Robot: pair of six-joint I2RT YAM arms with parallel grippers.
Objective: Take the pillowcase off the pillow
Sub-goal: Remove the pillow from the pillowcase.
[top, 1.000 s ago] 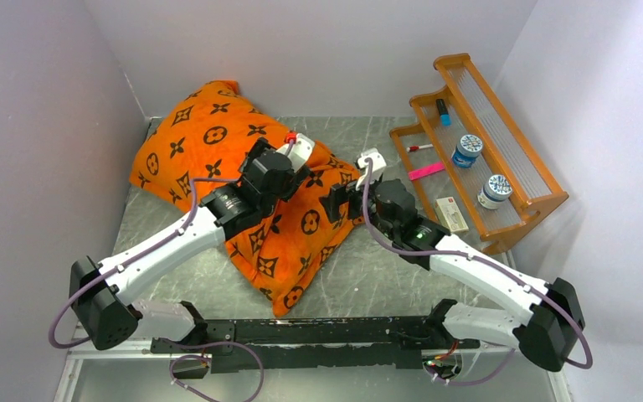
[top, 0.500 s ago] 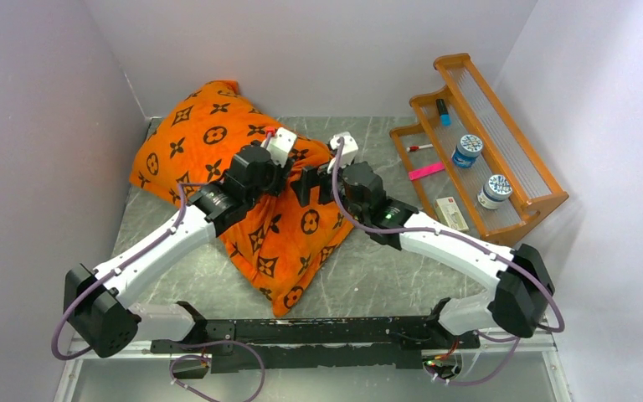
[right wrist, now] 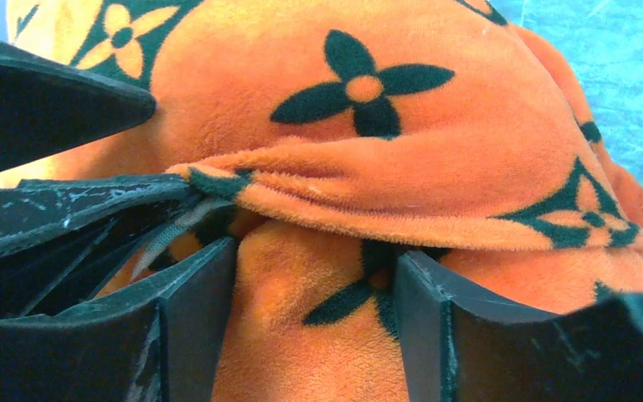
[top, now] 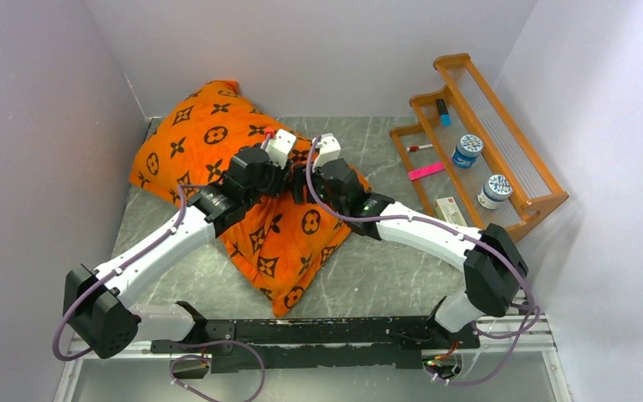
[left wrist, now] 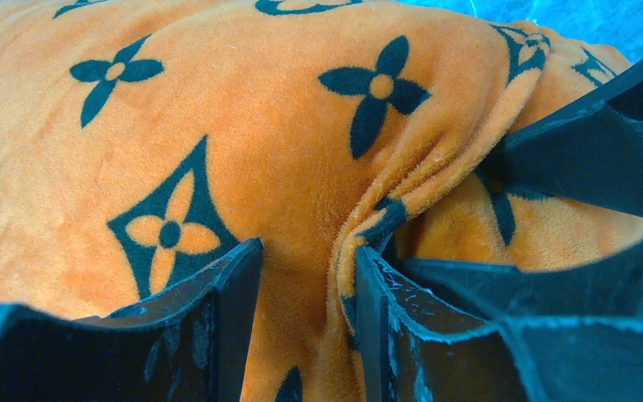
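Note:
The orange pillowcase (top: pixel 209 142) with dark flower motifs lies plump on the table's left half, its far corner against the back wall. The pillow is hidden inside it. Both grippers meet at its right-hand end. My left gripper (top: pixel 288 170) (left wrist: pixel 308 310) is part open around a raised fold of pillowcase (left wrist: pixel 218 126) along an overlapping hem. My right gripper (top: pixel 303 181) (right wrist: pixel 314 310) stands open, straddling a bulge of pillowcase (right wrist: pixel 385 151) just under the overlapping flap. The right fingers (left wrist: pixel 586 159) show in the left wrist view, and the left fingers (right wrist: pixel 50 109) in the right wrist view.
A wooden stepped rack (top: pixel 544 201) stands at the right with two round tins (top: pixel 469 151) (top: pixel 494 191), a blue-capped marker, a pink strip and a small box (top: pixel 452 215). White walls close in at the left, back and right. The grey marbled table (top: pixel 385 276) runs to the arm bases.
The right gripper moved left along the pillowcase's end and came up to the left one. Both jaws narrowed, the left around a fold of fabric. The right arm stretched further in.

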